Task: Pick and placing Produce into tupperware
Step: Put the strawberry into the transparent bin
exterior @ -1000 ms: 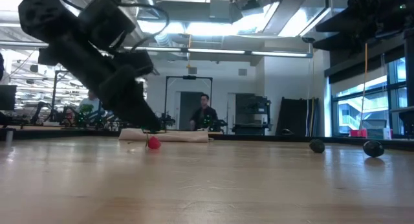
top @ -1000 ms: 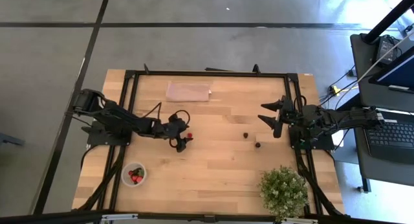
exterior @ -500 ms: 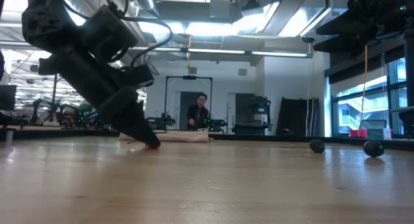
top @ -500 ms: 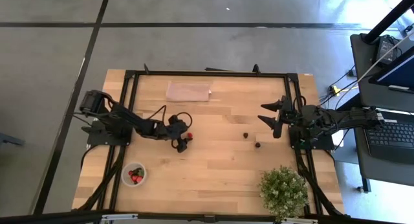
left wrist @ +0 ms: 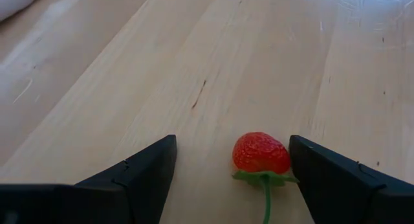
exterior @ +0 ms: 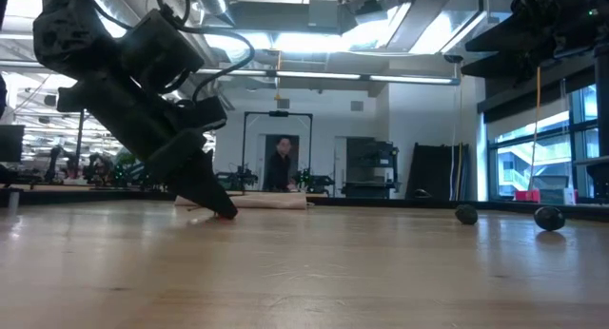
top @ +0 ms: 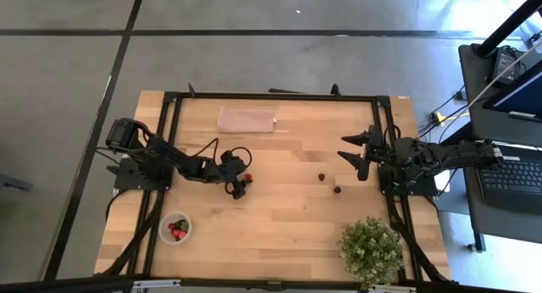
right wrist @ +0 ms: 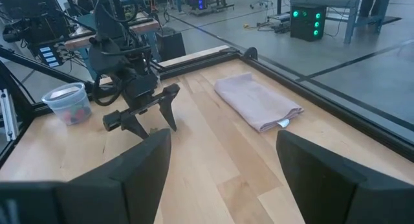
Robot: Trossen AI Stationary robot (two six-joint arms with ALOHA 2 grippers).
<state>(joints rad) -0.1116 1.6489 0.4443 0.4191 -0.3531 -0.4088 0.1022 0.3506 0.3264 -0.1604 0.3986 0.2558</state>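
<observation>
A red strawberry [left wrist: 260, 153] with a green top lies on the wooden table [top: 288, 217], between the open fingers of my left gripper [top: 241, 185]. The gripper slants down to the tabletop, and the fruit sits close by one finger [left wrist: 323, 172]. In the low view, the left gripper [exterior: 214, 201] hides nearly all of the fruit. Two dark berries [top: 322, 177] [top: 337, 190] lie right of centre. The tupperware [top: 175, 229], a small clear tub, stands near the front left with several fruits inside. My right gripper [top: 354, 153] waits open and raised at the table's right. My left gripper has one finger right beside the strawberry's side [left wrist: 284, 156]. I cannot tell whether they touch. The other finger [left wrist: 145, 172] stands well clear of it. The fingers slant down from the table's left, and the fruit lies on the wood.
A folded pinkish cloth [top: 246, 119] lies at the far edge. A bushy green potted plant [top: 371, 251] stands at the front right corner. A dark frame runs around the tabletop. A person [exterior: 279, 167] stands in the room beyond the table.
My left gripper has sunk to the tabletop, so its fingers now stand around the strawberry. The fruit has stayed where it was. In the low view it showed clear of the finger before and is now almost hidden behind it. The person in the room has stepped left.
</observation>
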